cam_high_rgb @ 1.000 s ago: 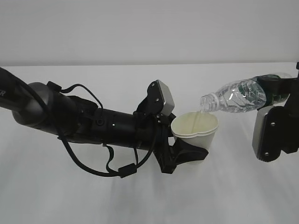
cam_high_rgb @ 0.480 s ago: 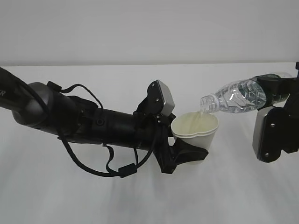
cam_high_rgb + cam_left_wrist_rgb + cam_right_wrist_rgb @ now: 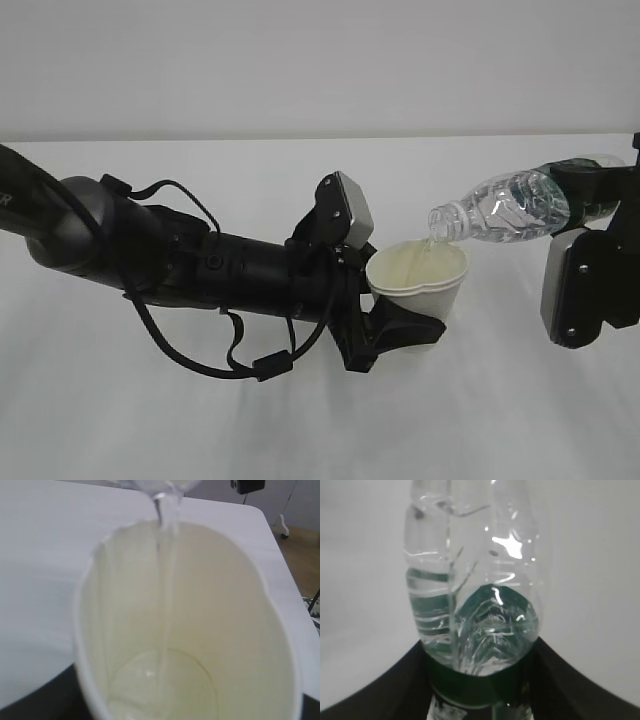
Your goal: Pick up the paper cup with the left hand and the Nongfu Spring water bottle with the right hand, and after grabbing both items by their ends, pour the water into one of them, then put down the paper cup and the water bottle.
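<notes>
step: pouring, thin water (image 3: 162, 580) stream from bottle (image 3: 510, 208) into cup (image 3: 418, 285)
left hand (image 3: 405, 330): clamped round cup
right hand (image 3: 590, 195): gripping bottle base
next: tip bottle upright, set both on tabletop (image 3: 300, 430)

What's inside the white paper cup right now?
Inside the small white paper cup, a thin stream of clear water falls from the clear ribbed plastic bottle to a shallow pool at the bottom. The cup's lowest near edge is out of frame.
</notes>
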`<state>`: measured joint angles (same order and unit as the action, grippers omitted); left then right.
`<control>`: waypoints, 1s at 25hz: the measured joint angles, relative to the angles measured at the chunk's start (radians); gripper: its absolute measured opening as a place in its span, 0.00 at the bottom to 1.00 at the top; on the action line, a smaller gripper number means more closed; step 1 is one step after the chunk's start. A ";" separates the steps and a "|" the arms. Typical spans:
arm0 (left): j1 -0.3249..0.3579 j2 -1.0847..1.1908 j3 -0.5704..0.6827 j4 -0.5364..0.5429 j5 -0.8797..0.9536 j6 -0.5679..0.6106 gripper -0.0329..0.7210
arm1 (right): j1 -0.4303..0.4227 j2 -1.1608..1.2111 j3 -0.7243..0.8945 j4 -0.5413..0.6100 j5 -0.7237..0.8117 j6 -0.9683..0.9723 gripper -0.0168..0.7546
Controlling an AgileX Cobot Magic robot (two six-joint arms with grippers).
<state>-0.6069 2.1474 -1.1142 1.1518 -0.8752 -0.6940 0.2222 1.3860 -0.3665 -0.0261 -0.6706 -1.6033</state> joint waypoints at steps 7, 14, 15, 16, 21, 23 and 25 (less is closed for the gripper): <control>0.000 0.000 0.000 0.002 0.000 0.000 0.64 | 0.000 0.000 0.000 0.000 0.000 -0.002 0.54; 0.000 0.000 0.000 0.002 0.000 0.000 0.64 | 0.000 0.000 0.000 0.000 -0.002 -0.011 0.54; 0.000 0.000 0.000 0.002 0.000 0.000 0.64 | 0.000 0.000 0.000 0.000 -0.002 -0.013 0.54; 0.000 0.000 0.000 0.002 0.000 0.000 0.64 | 0.000 0.000 0.000 0.000 -0.002 -0.012 0.54; 0.000 0.000 0.000 0.002 0.000 0.000 0.64 | 0.000 0.000 0.000 0.000 -0.004 -0.013 0.54; 0.000 0.000 0.000 0.002 0.000 0.000 0.64 | 0.000 0.000 0.000 0.000 -0.004 -0.013 0.54; 0.000 0.000 0.000 0.002 0.000 0.000 0.64 | 0.000 0.000 0.000 0.000 -0.004 -0.013 0.54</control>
<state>-0.6069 2.1474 -1.1142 1.1534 -0.8748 -0.6940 0.2222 1.3860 -0.3665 -0.0261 -0.6743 -1.6164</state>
